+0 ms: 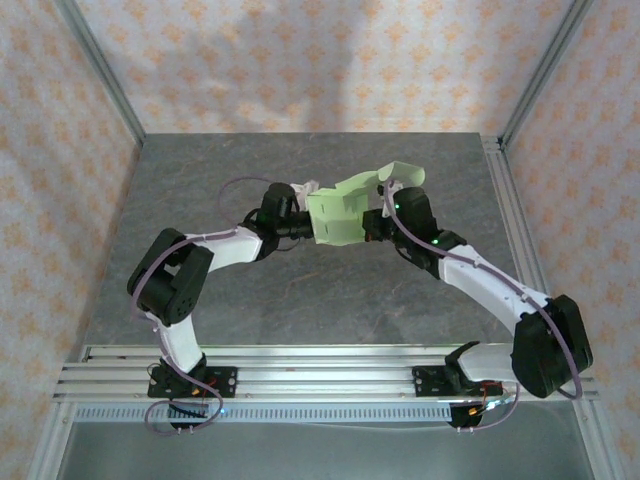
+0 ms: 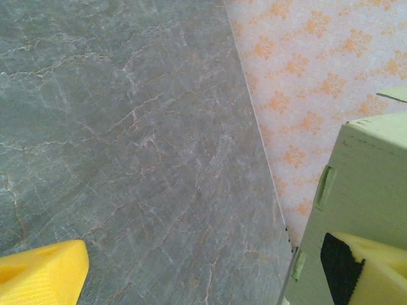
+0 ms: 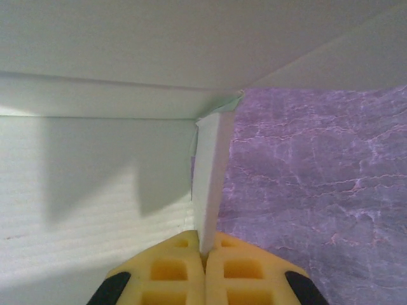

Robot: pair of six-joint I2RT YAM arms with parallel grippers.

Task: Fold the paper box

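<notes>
The paper box (image 1: 340, 212) is pale green card, partly formed, lifted above the middle of the table with a curled flap (image 1: 400, 172) rising at its back right. My right gripper (image 3: 205, 251) is shut on a thin upright panel edge of the paper box (image 3: 95, 190), whose walls fill the left and top of the right wrist view. From the top, the right gripper (image 1: 373, 222) sits at the box's right side. My left gripper (image 1: 304, 212) is at the box's left side, open wide. One of its yellow fingers (image 2: 375, 267) lies against the paper box (image 2: 365, 184); the other (image 2: 38, 276) is far off over bare table.
The grey marbled table top (image 1: 300, 290) spreads around the box. Patterned walls (image 1: 300, 60) close the back and sides, with metal frame posts at the corners. An aluminium rail (image 1: 320, 375) carries both arm bases at the near edge.
</notes>
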